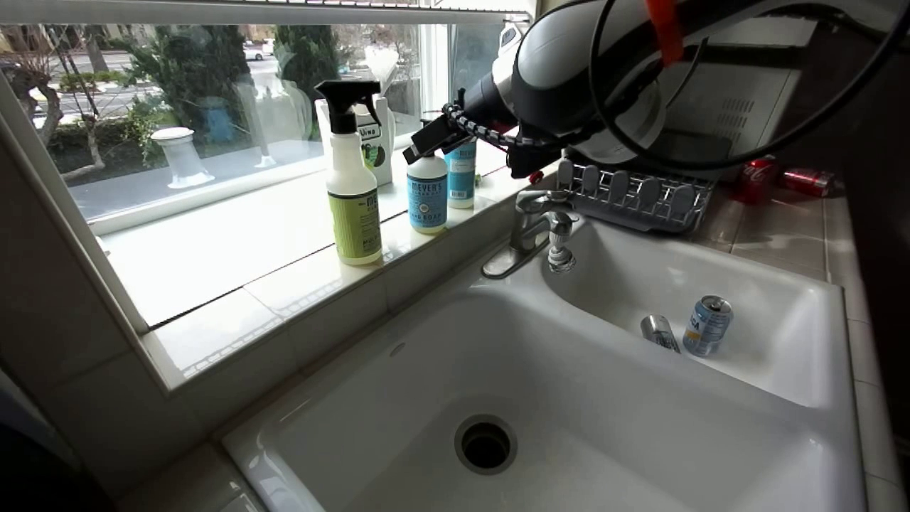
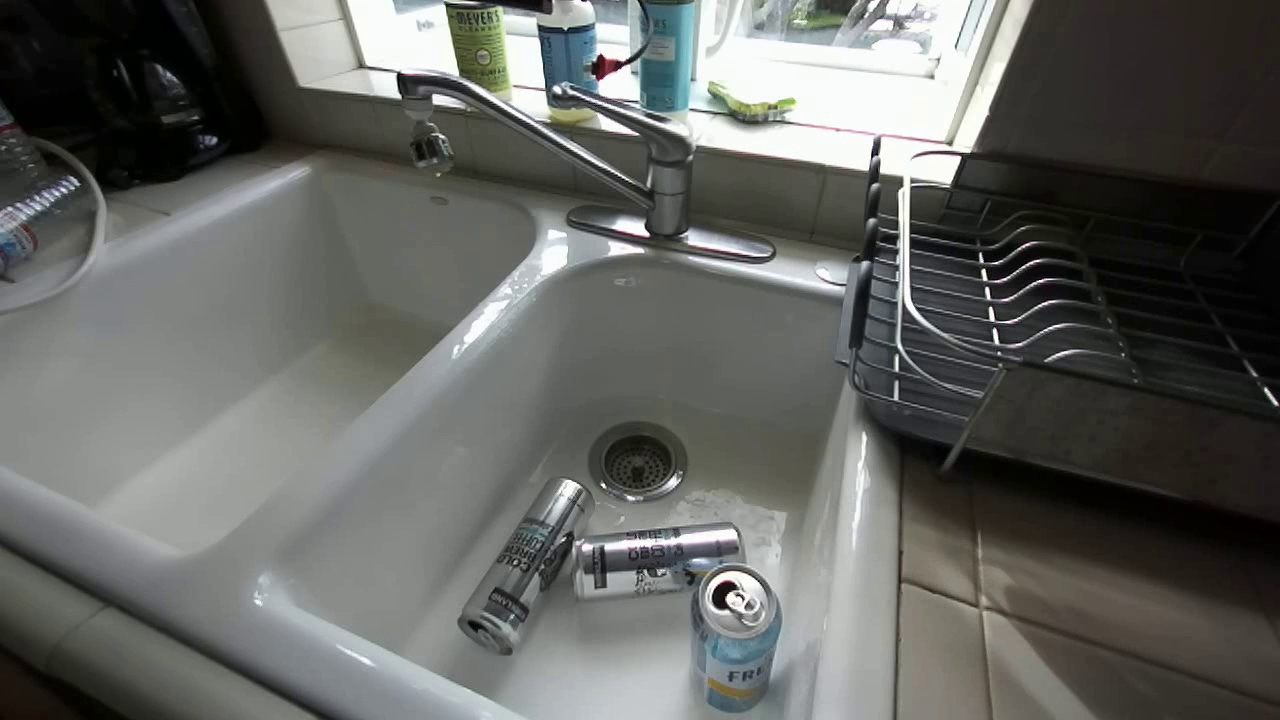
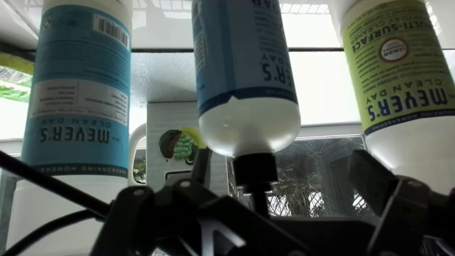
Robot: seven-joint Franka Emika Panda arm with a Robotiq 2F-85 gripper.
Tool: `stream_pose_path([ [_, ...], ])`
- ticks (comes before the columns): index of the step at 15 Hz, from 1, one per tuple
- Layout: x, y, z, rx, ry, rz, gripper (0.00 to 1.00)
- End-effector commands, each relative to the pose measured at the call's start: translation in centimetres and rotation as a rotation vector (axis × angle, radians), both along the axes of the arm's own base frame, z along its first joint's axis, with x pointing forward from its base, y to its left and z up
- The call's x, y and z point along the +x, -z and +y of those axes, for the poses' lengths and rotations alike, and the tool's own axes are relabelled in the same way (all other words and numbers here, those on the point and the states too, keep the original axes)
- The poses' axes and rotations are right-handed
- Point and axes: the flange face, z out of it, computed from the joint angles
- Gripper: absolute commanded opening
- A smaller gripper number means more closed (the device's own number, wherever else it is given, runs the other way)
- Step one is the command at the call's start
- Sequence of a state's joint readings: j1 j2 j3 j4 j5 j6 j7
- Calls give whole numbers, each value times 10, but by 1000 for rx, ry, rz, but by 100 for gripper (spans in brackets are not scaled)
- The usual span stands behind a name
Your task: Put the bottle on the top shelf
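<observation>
The blue bottle (image 1: 426, 195) stands upright on the tiled windowsill (image 1: 298, 288), between two other bottles. Its label is blue, its shoulders are whitish, and its pump looks black in the wrist view (image 3: 245, 71), where it appears upside down. It also shows in an exterior view (image 2: 568, 50), its top cut off. My gripper (image 1: 430, 141) is at the height of the bottle's pump. In the wrist view the fingers (image 3: 282, 167) are spread wide, with the pump between them, nearer the left finger. A wire grid (image 1: 398, 4) shows at the top edge; I cannot tell whether it is the shelf.
The yellow-green spray bottle (image 1: 355, 213) and the teal bottle (image 1: 461, 174) stand close on either side. A white box-like container (image 3: 188, 121) is behind. The faucet (image 2: 670, 180), double sink (image 2: 400, 400) with cans (image 2: 735, 640), and dish rack (image 2: 1000, 330) are near.
</observation>
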State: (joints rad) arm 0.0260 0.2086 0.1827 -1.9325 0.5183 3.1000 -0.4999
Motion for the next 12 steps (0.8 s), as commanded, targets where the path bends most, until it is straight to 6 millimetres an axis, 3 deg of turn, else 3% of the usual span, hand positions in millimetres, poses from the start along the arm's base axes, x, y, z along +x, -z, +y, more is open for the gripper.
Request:
stream_pose_path([
  [1,11,6,1,-3,13,-36,100],
  [2,12,7,0,-2,15,-39,93],
  [3,13,8,0,-2,16,-41,75],
  [12,17,4,0,2,27,-69,6],
])
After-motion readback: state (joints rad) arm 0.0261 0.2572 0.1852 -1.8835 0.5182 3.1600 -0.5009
